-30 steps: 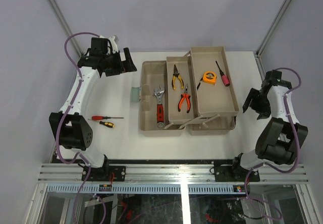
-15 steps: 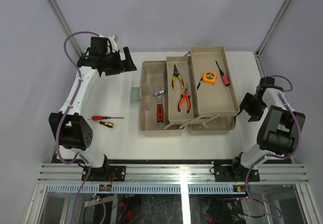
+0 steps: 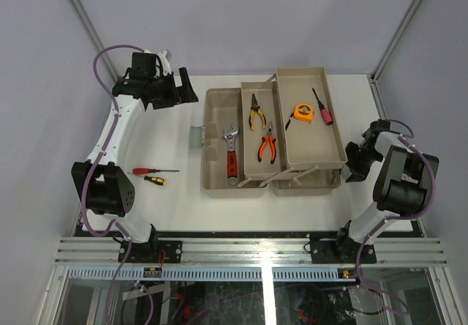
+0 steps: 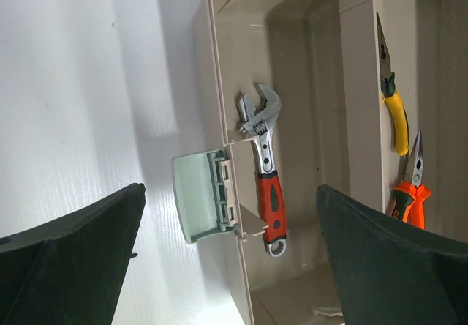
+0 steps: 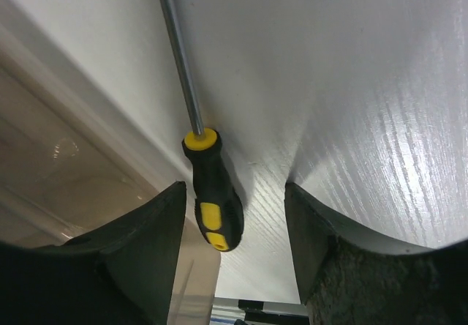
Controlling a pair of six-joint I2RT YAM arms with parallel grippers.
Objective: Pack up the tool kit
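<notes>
Your right tool (image 5: 234, 193) is down low over the tabletop (image 3: 168, 142), just off the right end of the open beige toolbox (image 3: 213, 120). Its jaws stand open with one finger on either side of a yellow-and-black screwdriver (image 5: 210, 186) and are not closed on it. That screwdriver lies flat on the tabletop beside the toolbox wall, its handle nearer the finger on the box side and its shaft running away from the wrist camera. It cannot be made out in the top view. Your left tool (image 3: 188, 87) hangs above the far left corner of the tabletop, just beyond the left end of the toolbox, spread wide and holding nothing. Its wrist camera looks down on the green latch (image 4: 197, 197) and on the red-handled adjustable wrench (image 4: 265, 171) lying in the box's left compartment. In the middle tray you have yellow-handled pliers (image 3: 255, 113) toward the far end and orange-handled pliers (image 3: 267, 143) nearer you. In the right tray an orange tape measure (image 3: 302, 112) sits beside a pink-handled screwdriver (image 3: 324, 109). Two tools lie outside the box, well to its left near the left arm: a red-handled screwdriver (image 3: 142, 170) and, just in front of it, a short yellow-and-black screwdriver (image 3: 154, 180).
</notes>
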